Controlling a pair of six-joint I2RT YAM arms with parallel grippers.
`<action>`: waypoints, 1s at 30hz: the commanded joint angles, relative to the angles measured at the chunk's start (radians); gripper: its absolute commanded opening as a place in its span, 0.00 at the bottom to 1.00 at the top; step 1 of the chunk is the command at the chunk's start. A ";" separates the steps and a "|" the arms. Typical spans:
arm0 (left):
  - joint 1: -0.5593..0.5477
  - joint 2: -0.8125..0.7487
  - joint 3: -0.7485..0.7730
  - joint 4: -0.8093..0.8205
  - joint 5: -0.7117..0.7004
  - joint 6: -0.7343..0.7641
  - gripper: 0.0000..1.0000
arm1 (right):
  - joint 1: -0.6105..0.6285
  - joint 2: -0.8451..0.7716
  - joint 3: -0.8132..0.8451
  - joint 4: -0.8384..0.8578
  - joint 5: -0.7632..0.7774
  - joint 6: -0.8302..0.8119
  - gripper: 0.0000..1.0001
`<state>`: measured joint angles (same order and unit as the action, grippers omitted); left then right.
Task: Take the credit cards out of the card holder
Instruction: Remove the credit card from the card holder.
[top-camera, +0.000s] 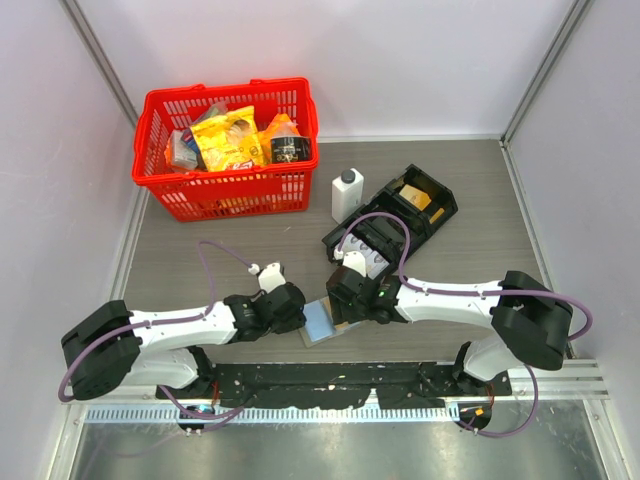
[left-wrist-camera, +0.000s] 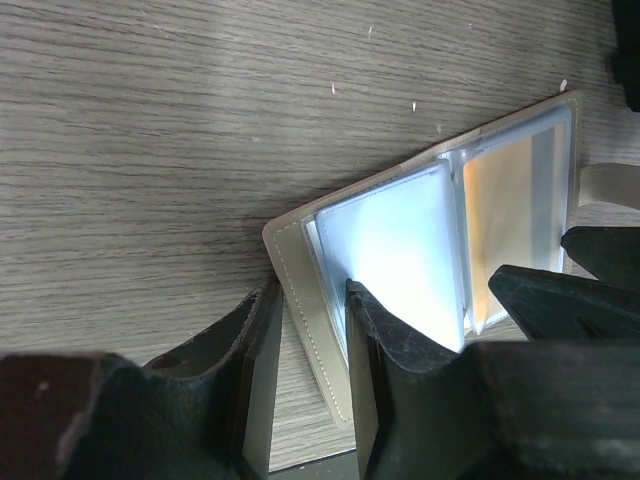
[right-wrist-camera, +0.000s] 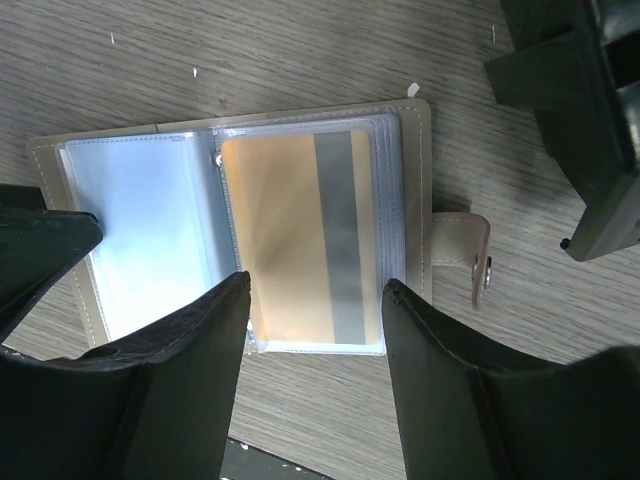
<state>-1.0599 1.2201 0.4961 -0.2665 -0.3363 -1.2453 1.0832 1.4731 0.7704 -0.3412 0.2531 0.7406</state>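
**Clerk:** Item, and where lodged?

**Arm:** Card holder (top-camera: 320, 322), one, a grey-tan bifold. It lies open and flat on the table (left-wrist-camera: 150, 120), close to the near edge, about midway between my two bases. On one leaf is a pale blue sleeve (left-wrist-camera: 400, 250). On the other is an orange card (right-wrist-camera: 300, 240) with a grey stripe, under clear plastic. A snap tab (right-wrist-camera: 470, 250) hangs off the outer cover.

**Clerk:** Handling?

**Arm:** Judged light and limp, with soft covers and glossy sleeves that are likely slippery. The card looks thin and stiff. The whole lot would probably slide or lift if tugged unpinned.

**Clerk:** State of claws?

**Arm:** My left claw (left-wrist-camera: 310, 290) is narrow. One finger is outside the cover over bare table, the other on the blue sleeve, with the cover's edge between them. Whether it truly pinches, I cannot tell. My right claw (right-wrist-camera: 315, 283) is wide, its fingers astride the orange card, holding nothing.

**Clerk:** Where to take hold?

**Arm:** Anchor at the cover's edge. Take the card itself by whichever edge stands clear at the sleeve's mouth, which I cannot make out. Pinch its flat faces, not the plastic.
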 joint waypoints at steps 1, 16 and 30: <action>-0.003 0.009 0.021 0.029 0.011 0.007 0.34 | 0.000 0.000 0.021 -0.016 0.028 0.016 0.60; -0.005 0.004 0.016 0.030 0.014 0.007 0.33 | 0.000 -0.046 -0.013 0.082 -0.060 0.022 0.60; -0.003 -0.002 0.012 0.035 0.014 0.003 0.33 | -0.002 -0.166 -0.023 0.168 -0.135 0.022 0.56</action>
<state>-1.0599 1.2201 0.4957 -0.2661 -0.3359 -1.2453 1.0798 1.3579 0.7383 -0.2733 0.1646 0.7441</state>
